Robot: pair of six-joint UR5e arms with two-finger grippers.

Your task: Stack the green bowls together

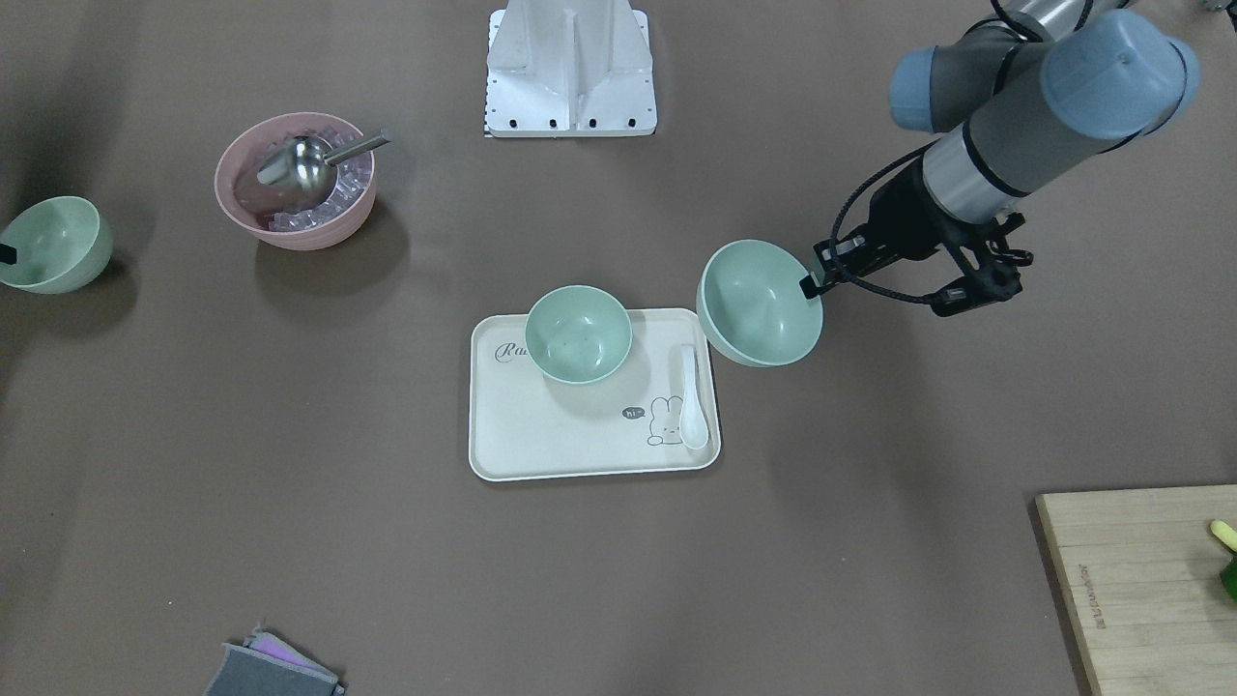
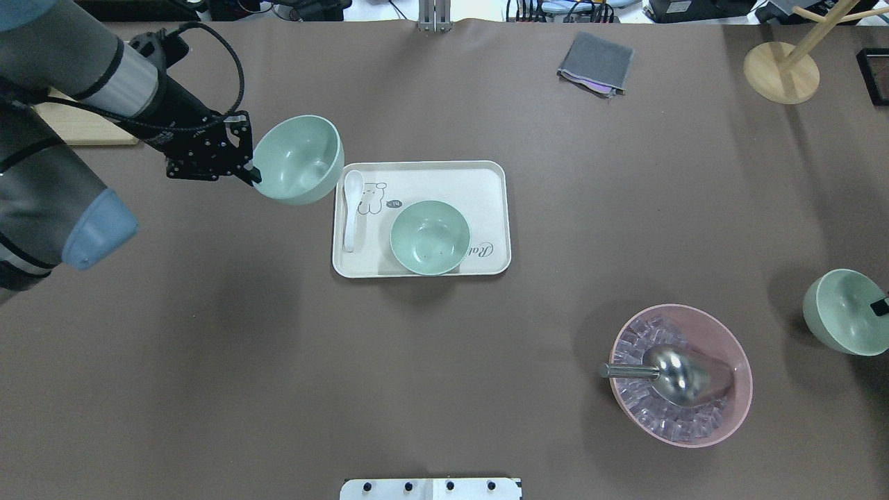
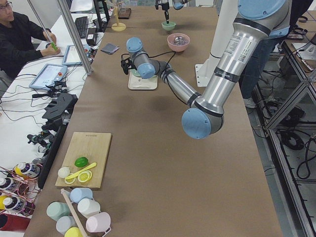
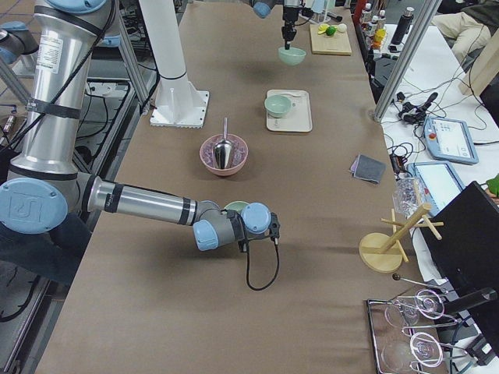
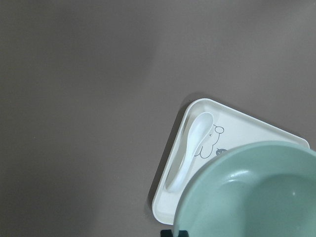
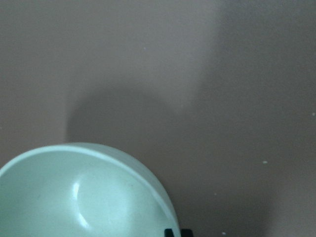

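Note:
One green bowl (image 1: 578, 333) stands upright on the cream tray (image 1: 541, 445), also in the overhead view (image 2: 430, 237). My left gripper (image 1: 810, 287) is shut on the rim of a second green bowl (image 1: 761, 303) and holds it tilted in the air beside the tray's spoon end (image 2: 298, 159); it fills the left wrist view's lower right (image 5: 256, 192). My right gripper (image 2: 881, 305) is shut on the rim of the third green bowl (image 2: 844, 311), at the table's right end (image 1: 53, 244), large in the right wrist view (image 6: 84, 192).
A pink bowl (image 2: 680, 375) of ice cubes holding a metal scoop (image 2: 667, 375) stands between the tray and the right bowl. A white spoon (image 1: 691, 396) lies on the tray. A cutting board (image 1: 1140, 580), grey cloth (image 2: 596, 62) and wooden stand (image 2: 781, 69) sit at the edges.

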